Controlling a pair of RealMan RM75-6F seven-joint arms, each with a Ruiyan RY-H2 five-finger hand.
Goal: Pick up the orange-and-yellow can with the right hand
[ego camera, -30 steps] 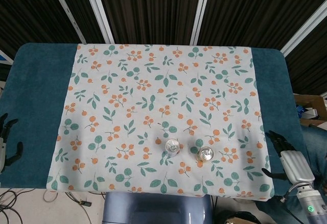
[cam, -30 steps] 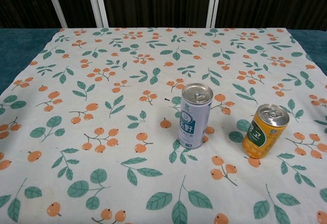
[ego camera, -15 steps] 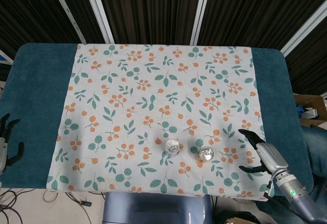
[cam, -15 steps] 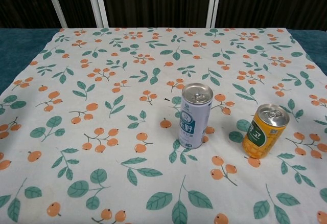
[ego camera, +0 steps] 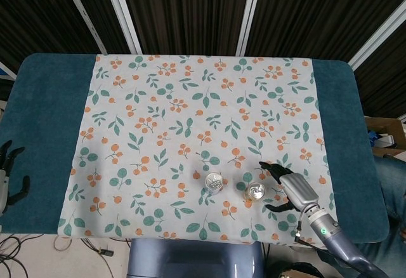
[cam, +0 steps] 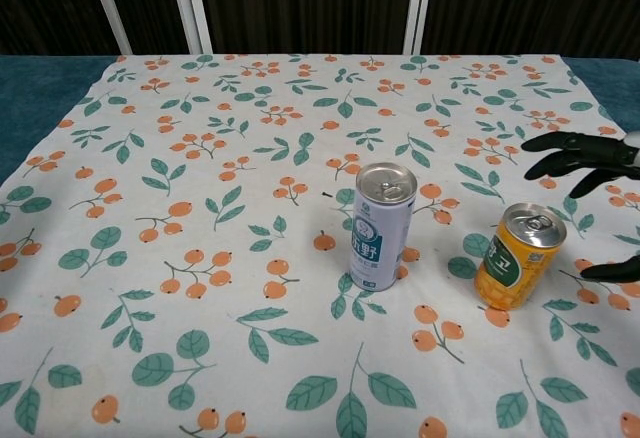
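The orange-and-yellow can (cam: pixel 518 257) stands upright on the patterned cloth, its silver top (ego camera: pixel 255 191) seen from above in the head view. My right hand (ego camera: pixel 290 188) is just to its right, fingers spread and empty, a small gap away; in the chest view its dark fingers (cam: pixel 580 156) reach in from the right edge above and beside the can. My left hand (ego camera: pixel 9 175) hangs open off the table's left edge, far from the cans.
A taller white-and-blue can (cam: pixel 380 227) stands upright just left of the orange-and-yellow one, also in the head view (ego camera: pixel 214 182). The leaf-and-fruit cloth (ego camera: pixel 203 100) covers the middle of the teal table (ego camera: pixel 44 119).
My right hand has moved left from the table's right edge to just beside the orange-and-yellow can, and now enters the chest view. Cans and left hand have not moved.
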